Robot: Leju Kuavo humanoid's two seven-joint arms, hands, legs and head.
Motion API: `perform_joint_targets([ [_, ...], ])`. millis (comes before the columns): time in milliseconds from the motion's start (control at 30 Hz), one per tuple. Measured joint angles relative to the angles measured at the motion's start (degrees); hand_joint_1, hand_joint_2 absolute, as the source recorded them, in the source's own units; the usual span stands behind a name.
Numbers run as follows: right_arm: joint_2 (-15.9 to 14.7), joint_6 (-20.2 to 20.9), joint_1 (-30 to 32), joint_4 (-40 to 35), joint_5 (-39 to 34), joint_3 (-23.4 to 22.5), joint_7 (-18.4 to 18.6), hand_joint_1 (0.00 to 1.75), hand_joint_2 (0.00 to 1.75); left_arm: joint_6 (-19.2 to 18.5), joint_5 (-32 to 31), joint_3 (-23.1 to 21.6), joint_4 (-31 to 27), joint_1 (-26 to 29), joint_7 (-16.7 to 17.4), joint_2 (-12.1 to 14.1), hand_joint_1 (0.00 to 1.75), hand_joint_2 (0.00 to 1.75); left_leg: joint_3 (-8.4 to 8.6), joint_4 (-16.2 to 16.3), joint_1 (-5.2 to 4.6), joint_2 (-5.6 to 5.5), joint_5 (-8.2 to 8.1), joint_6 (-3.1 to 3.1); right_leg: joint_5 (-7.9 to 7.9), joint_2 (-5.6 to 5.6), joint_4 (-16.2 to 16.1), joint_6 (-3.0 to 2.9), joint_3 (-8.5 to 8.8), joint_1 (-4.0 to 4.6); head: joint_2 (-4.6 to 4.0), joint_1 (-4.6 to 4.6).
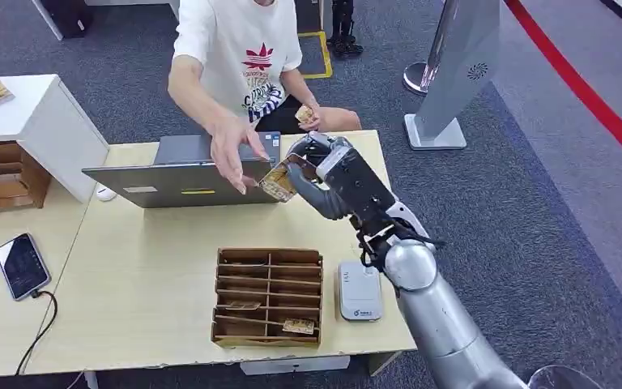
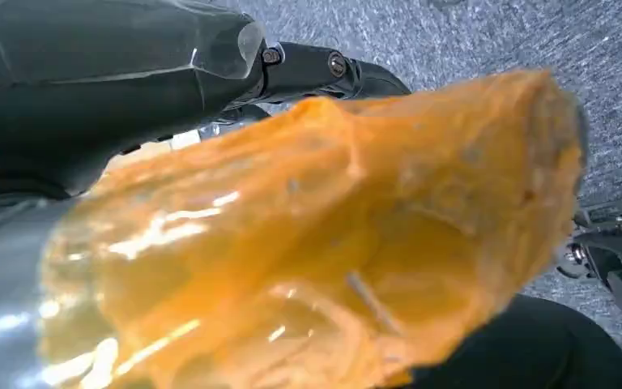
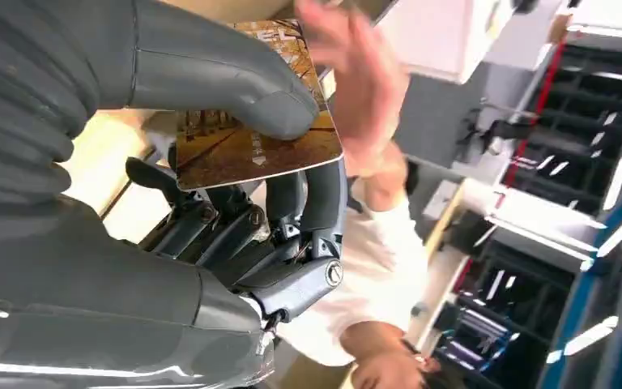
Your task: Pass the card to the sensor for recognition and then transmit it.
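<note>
Spanning the middle of the head view, pale wooden worktop on grey carpet, red barrier belt beyond. Near the front edge, slotted wooden organiser with white sensor just beside; laptop at the back edge. Above the back right corner, right hand pinching the card, a person's hand reaching for it. Left hand: cannot tell, blurred orange shape covering its wrist view.
</note>
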Motion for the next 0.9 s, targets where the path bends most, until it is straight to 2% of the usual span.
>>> perform_joint_targets([
  [233,2.5,-1.1,-4.1,7.4,4.3,-0.1,2.2,1.75,1.75,-0.5,-0.7,-1.0,0.0,-0.2,0.4,0.1,0.0,0.0,0.0,0.0,0.0,0.0,0.0,0.0,0.0,0.0,0.0,0.0,-0.01,0.0,0.0,-0.02],
  [533,5.8,-0.2,-6.7,12.7,5.5,0.0,2.6,1.75,1.75,-0.7,-0.8,-1.7,0.0,-0.4,0.6,0.2,0.0,0.0,0.0,0.0,0.0,-0.01,0.0,0.0,0.0,-0.01,0.0,0.0,-0.01,0.0,0.0,0.0],
  [567,6.1,-0.1,-6.7,13.0,5.5,0.1,2.6,1.48,1.75,-0.7,-0.8,-1.7,0.0,-0.4,0.6,0.2,0.0,0.0,-0.01,0.0,0.0,-0.01,0.0,0.0,0.0,-0.01,0.0,0.0,-0.01,0.0,0.0,0.0],
  [600,6.2,0.3,-6.7,13.0,5.5,0.1,2.5,0.24,1.75,-0.7,-0.8,-1.7,0.0,-0.4,0.6,0.2,0.0,0.0,-0.01,0.0,0.0,-0.02,0.0,0.0,0.0,-0.01,0.0,0.0,-0.01,0.0,0.0,0.0],
  [633,6.4,1.1,-6.7,13.2,5.0,0.1,2.4,0.0,0.0,-0.7,-0.7,-1.7,0.0,-0.4,0.6,0.2,0.0,0.0,-0.02,0.0,0.0,-0.02,0.0,0.0,0.0,-0.01,0.0,0.0,-0.01,0.0,0.0,0.02],
  [900,7.5,8.8,-4.7,11.2,-4.0,3.5,-0.3,0.0,0.0,-0.6,0.2,-1.7,0.0,-0.4,0.5,0.2,0.0,0.0,-0.01,0.0,0.01,-0.02,-0.01,0.0,-0.01,0.0,0.0,0.0,-0.03,0.01,0.0,0.0],
])
